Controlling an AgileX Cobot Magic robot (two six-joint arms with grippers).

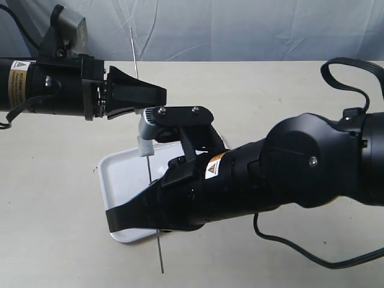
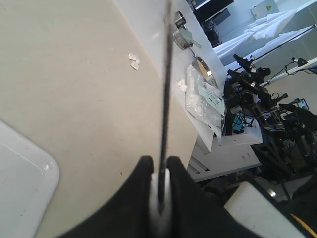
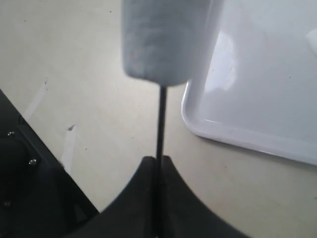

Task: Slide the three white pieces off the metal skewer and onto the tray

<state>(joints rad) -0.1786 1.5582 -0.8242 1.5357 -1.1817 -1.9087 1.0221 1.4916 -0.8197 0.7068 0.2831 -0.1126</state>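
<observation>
Thin silver metal skewer (image 1: 159, 252) is held between both hands, crossing over the glossy white rectangular tray (image 1: 120, 180) on the beige bench (image 1: 54, 246). One white marshmallow-like piece (image 1: 144, 146) is threaded on it, by the tray's rim. One of the other two can't be made out and may be hidden. Your left hand (image 2: 159, 166) pinches the skewer's far stretch. Your right hand (image 3: 154, 166) is pressed together on the rod near that piece. You have a piece on the tray, so I'd call it partly done, with more stripping left to do.

The right arm (image 1: 288, 162) hides much of the tray (image 1: 123, 180) and part of the metal skewer (image 1: 160, 252); the blurred white piece (image 3: 163, 39) is cropped.
</observation>
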